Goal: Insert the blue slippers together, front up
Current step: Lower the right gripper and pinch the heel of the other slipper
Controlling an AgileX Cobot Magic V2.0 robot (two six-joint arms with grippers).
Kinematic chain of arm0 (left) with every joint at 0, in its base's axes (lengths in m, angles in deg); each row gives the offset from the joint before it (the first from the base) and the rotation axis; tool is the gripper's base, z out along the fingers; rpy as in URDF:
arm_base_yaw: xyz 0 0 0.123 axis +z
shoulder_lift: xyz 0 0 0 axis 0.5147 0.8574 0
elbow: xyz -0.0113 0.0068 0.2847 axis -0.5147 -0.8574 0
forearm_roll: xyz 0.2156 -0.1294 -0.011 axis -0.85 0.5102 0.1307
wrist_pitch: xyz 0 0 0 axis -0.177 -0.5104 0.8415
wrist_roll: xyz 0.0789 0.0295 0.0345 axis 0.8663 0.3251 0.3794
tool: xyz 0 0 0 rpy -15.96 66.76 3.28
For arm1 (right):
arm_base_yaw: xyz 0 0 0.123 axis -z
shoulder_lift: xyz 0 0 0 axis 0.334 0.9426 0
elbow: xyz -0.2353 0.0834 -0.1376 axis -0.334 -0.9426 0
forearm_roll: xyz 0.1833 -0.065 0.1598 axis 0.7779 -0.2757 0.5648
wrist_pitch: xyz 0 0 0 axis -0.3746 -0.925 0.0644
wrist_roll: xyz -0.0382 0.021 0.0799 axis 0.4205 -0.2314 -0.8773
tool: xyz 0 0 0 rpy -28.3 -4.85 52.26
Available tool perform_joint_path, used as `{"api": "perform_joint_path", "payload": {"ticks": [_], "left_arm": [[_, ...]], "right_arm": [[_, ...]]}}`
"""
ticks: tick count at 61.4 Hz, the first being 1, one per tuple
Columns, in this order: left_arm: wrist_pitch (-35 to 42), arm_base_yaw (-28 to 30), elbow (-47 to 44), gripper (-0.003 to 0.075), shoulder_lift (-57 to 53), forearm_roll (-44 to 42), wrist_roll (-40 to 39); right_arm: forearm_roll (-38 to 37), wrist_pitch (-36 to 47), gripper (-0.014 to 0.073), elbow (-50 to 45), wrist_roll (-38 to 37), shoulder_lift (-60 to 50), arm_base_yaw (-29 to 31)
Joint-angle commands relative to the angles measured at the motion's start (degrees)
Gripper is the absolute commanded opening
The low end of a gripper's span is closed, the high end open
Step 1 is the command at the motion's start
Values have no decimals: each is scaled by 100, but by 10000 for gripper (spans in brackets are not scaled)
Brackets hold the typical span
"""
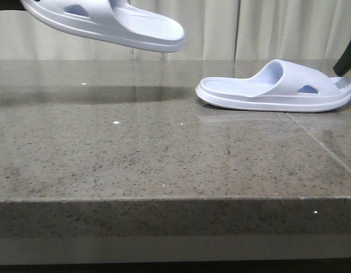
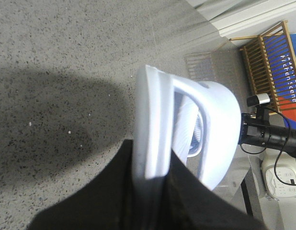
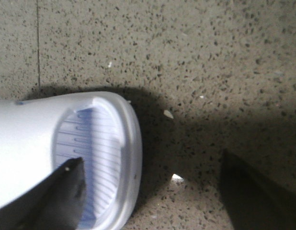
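Observation:
One pale blue slipper (image 1: 107,23) hangs in the air at the top left of the front view, well above the table. My left gripper (image 2: 153,179) is shut on the sole edge of this slipper (image 2: 186,124). The other blue slipper (image 1: 278,88) lies flat on the table at the right, strap up. My right gripper (image 3: 150,191) is open at that slipper's open toe end (image 3: 81,153), one finger (image 3: 57,201) over the footbed, the other finger (image 3: 258,191) over bare table. Only a dark tip of the right arm (image 1: 347,60) shows in the front view.
The grey speckled stone table (image 1: 136,148) has a seam running along its right side. Beige curtains hang behind. Off the table, the left wrist view shows a wooden rack (image 2: 270,62) and my black right arm.

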Motion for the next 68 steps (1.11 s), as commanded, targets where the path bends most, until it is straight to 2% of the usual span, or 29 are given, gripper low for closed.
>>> {"api": "perform_joint_path", "payload": {"ticks": [1, 5, 11, 24, 50, 53, 62, 68], "left_arm": [[-526, -41, 171, -19, -310, 450, -38], [-526, -41, 171, -19, -310, 450, -38], [-526, -41, 171, -19, -310, 450, -38], [-517, -41, 171, -19, -310, 450, -38], [-477, -41, 171, -19, -310, 450, -38], [-477, -41, 171, -19, -310, 450, -38], [-477, -41, 171, -19, -310, 450, -38], [-477, -41, 171, -19, -310, 450, -38]], "right_arm": [[297, -71, 479, 192, 91, -230, 41], [297, -106, 405, 192, 99, -204, 41], [385, -140, 364, 192, 117, -161, 35], [735, -387, 363, 192, 225, 97, -38], [905, -649, 347, 192, 285, 397, -637], [940, -668, 299, 192, 285, 411, -662], [1056, -694, -60, 192, 285, 411, -656], [1126, -748, -60, 205, 285, 405, -616]]}}
